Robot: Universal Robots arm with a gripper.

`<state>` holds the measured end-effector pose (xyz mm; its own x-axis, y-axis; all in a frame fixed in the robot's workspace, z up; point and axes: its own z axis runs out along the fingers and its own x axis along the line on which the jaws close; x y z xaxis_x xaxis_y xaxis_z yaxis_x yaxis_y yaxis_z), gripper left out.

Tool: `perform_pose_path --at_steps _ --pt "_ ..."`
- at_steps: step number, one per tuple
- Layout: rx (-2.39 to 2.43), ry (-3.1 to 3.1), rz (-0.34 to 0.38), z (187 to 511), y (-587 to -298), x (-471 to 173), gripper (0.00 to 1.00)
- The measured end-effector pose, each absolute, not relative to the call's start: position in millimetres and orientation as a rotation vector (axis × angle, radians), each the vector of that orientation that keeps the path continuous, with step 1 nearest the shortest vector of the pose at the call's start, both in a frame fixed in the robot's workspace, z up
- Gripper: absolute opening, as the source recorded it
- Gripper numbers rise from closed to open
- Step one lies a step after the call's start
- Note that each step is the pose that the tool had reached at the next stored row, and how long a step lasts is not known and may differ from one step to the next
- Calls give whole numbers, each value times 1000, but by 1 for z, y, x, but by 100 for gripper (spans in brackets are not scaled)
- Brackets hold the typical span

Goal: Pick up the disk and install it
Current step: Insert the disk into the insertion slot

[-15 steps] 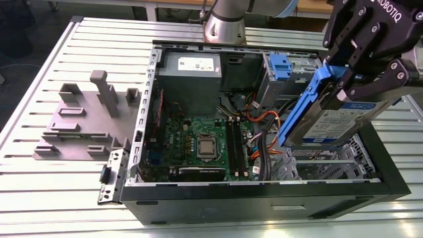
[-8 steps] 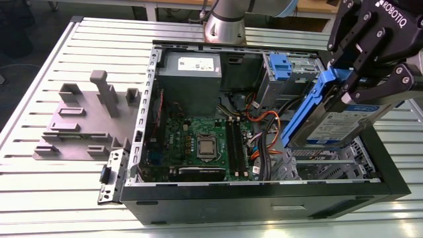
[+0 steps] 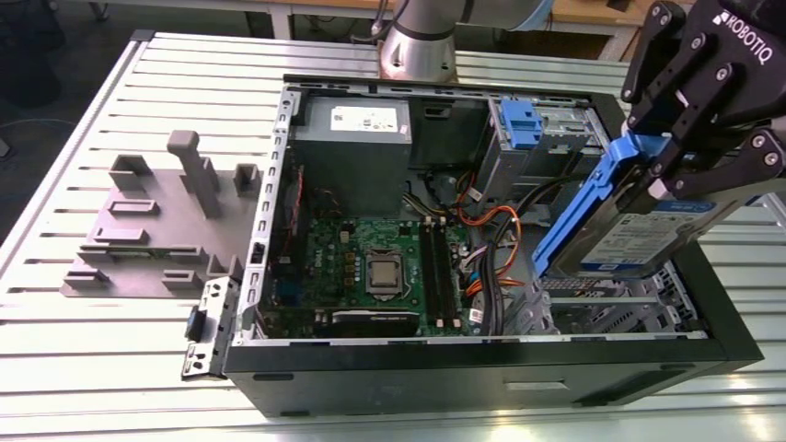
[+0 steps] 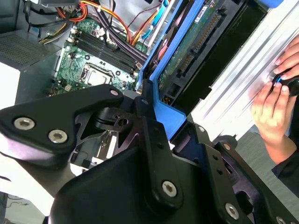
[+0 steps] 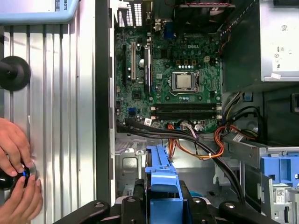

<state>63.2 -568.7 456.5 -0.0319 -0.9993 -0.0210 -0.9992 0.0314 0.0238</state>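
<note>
My gripper (image 3: 657, 175) is shut on the disk (image 3: 632, 235), a silver drive with a white-and-blue label in a bright blue carrier. I hold it by its upper end, tilted steeply, above the drive bay corner of the open computer case (image 3: 491, 364) at the exterior view's right. In the second wrist view the black fingers (image 4: 149, 126) clamp the blue carrier (image 4: 164, 109), and the drive's green circuit board (image 4: 196, 42) faces the camera. The first wrist view looks down past the carrier (image 5: 163, 179) onto the motherboard (image 5: 173, 88).
Inside the case are a silver drive cage with a small blue latch (image 3: 521, 124), a grey power supply (image 3: 356, 138) and orange cables (image 3: 491, 226). A grey fixture block (image 3: 160, 226) stands at the exterior view's left. A person's hands (image 5: 16, 186) work a knob beside the case.
</note>
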Motion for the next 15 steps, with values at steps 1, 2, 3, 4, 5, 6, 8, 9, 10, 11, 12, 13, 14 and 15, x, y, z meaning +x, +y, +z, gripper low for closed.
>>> perform_pose_path --at_steps 1,2,3,4,5,6,8,9,10,11,12,13,14,15 --pt "2185 -2255 -50 456 -569 64 36" --pt "2185 -2255 -50 455 -569 65 36" --pt "2185 -2255 -50 455 -569 65 36" --pt "2185 -2255 -50 454 -569 66 36" --pt "2185 -2255 -50 454 -570 67 36" --pt "2185 -2255 -50 453 -570 68 36" --pt "2185 -2255 -50 452 -570 69 36" --pt "2185 -2255 -50 452 -570 69 36" --pt "2185 -2255 -50 451 -570 70 36" --pt "2185 -2255 -50 451 -570 70 36" --pt "2185 -2255 -50 451 -570 71 36" --pt "2185 -2255 -50 450 -570 72 36" --pt "2185 -2255 -50 450 -571 72 36" --pt "2185 -2255 -50 449 -571 73 36"
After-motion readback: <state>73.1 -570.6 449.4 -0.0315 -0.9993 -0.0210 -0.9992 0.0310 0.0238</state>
